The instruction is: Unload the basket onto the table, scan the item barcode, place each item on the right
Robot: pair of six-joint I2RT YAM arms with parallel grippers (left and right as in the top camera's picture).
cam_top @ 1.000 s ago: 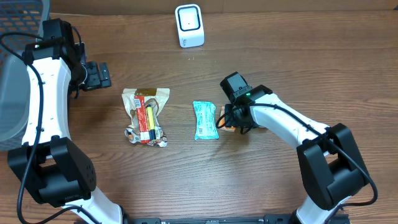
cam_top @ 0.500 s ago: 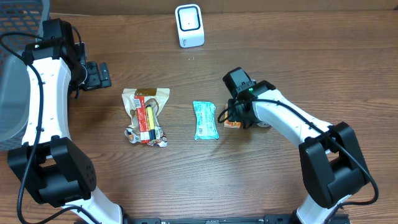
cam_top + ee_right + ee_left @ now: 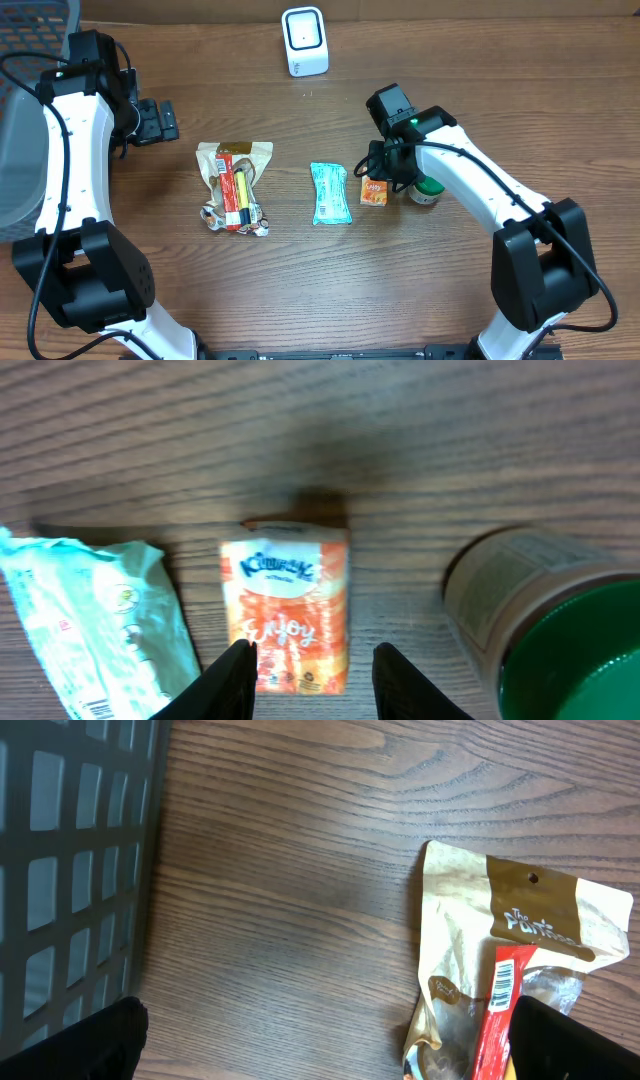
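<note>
Five items lie on the wooden table seen from overhead: a white barcode scanner at the far edge, a tan pouch, a teal packet, an orange packet just beside it and a green-lidded jar; the right gripper is over the orange packet, the left gripper well apart near a grey basket. Left wrist: jaws spread wide with nothing between them, basket wall at left, pouch at right. Right wrist: jaws apart over the near end of the orange packet, which lies flat on the table between teal packet and jar.
</note>
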